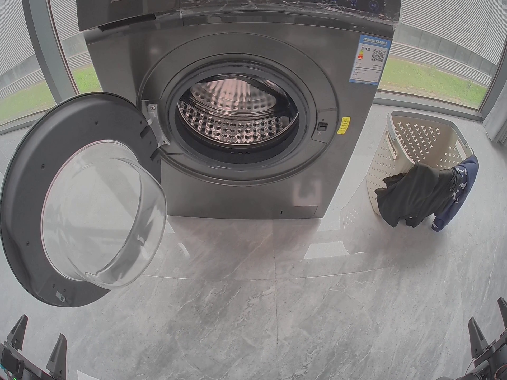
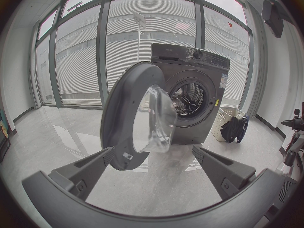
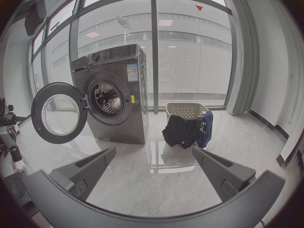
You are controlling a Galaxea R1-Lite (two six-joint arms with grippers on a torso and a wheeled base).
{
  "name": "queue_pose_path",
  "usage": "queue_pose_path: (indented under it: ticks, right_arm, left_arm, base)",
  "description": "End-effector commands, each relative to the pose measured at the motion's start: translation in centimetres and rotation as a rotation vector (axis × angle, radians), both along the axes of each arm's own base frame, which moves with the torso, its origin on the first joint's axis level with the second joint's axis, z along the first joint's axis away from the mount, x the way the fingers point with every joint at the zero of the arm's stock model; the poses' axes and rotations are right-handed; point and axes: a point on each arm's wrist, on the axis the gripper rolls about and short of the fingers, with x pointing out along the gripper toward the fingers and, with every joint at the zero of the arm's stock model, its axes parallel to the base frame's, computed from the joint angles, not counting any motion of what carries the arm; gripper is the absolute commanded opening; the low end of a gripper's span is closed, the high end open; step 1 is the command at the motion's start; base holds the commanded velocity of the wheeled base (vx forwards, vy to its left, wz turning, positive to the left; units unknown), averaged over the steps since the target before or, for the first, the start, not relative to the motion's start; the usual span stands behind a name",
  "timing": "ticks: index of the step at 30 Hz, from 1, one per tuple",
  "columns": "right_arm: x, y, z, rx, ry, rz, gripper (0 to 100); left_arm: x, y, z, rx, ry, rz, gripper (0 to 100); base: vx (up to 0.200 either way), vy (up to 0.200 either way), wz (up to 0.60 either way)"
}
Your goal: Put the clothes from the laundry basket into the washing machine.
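While both arms sit low at the near edge of the floor (image 1: 274, 302), I see the left end effector (image 1: 41, 331) with its fingers spread apart, and the right end effector (image 1: 487, 312) spread the same way. The washer (image 1: 237, 196) stands at the floor's far edge by the windows. Its door (image 1: 31, 186) is swung wide to the left, showing the steel drum (image 1: 232, 112). The basket (image 1: 417, 138) sits on the floor just right of the washer, toward the far right corner. A black garment (image 1: 414, 193) and a blue garment (image 1: 465, 186) hang over its near rim, touching. A blue-edged label (image 1: 369, 59) sits at the washer's upper right front and a yellow sticker (image 1: 344, 125) beside the latch. Their print is too small for me to read.
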Motion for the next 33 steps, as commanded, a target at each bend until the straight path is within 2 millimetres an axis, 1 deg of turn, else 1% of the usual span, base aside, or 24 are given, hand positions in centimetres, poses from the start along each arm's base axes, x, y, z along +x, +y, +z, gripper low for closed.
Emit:
queue_pose_path:
  ticks: [1, 6, 15, 27, 33]
  right_arm:
    - [0.06, 0.00, -0.50, 0.000, 0.008, 0.001, 100]
    - [0.07, 0.00, -0.50, -0.001, 0.009, 0.001, 100]
    - [0.07, 0.00, -0.50, -0.001, 0.009, 0.001, 100]
    - [0.07, 0.00, -0.50, -0.001, 0.009, 0.001, 100]
    - [0.07, 0.00, -0.50, -0.001, 0.009, 0.001, 100]
  left_arm:
    - [-0.01, 0.00, -0.52, -0.001, -0.001, 0.001, 100]
    - [-0.02, 0.00, -0.48, -0.001, -0.003, 0.001, 100]
    - [-0.02, 0.00, -0.48, 0.000, -0.003, 0.001, 100]
    - [-0.01, 0.00, -0.52, -0.001, -0.001, 0.001, 100]
    - [-0.02, 0.00, -0.50, -0.001, -0.001, 0.001, 100]
  base:
    - [0.000, -0.200, 0.00]
    - [0.000, -0.200, 0.00]
    - [0.000, 0.000, 0.00]
    - [0.200, 0.000, 0.00]
    - [0.000, 0.000, 0.00]
